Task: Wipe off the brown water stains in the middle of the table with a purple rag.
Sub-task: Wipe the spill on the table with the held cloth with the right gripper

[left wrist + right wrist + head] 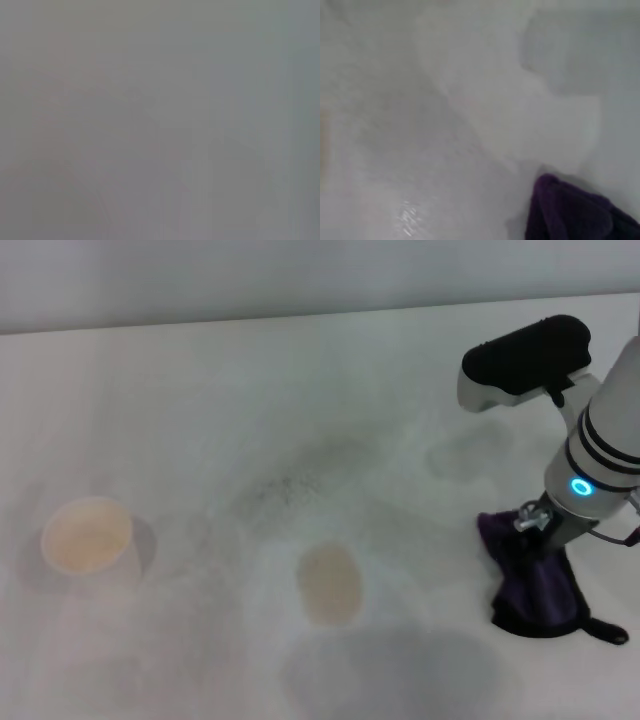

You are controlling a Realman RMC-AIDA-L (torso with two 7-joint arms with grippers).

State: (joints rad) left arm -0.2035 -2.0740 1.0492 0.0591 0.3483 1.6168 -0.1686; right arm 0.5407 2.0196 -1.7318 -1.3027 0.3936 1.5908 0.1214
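The purple rag (pixel 540 595) is at the right of the table (pixel 200 390), bunched up toward my right gripper (pixel 535 540), which comes down onto its upper end and is closing on it. The rag's lower end and black loop touch the table. The rag's edge also shows in the right wrist view (pixel 570 210). The brown water stain (pixel 329 583) is a pale tan oval patch in the middle of the table, to the left of the rag and apart from it. My left gripper is out of view; the left wrist view shows only blank grey.
A white cup (pixel 87 535) with a tan inside stands at the left. A scatter of dark grey specks (pixel 290 485) lies behind the stain. The table's far edge runs along the top of the head view.
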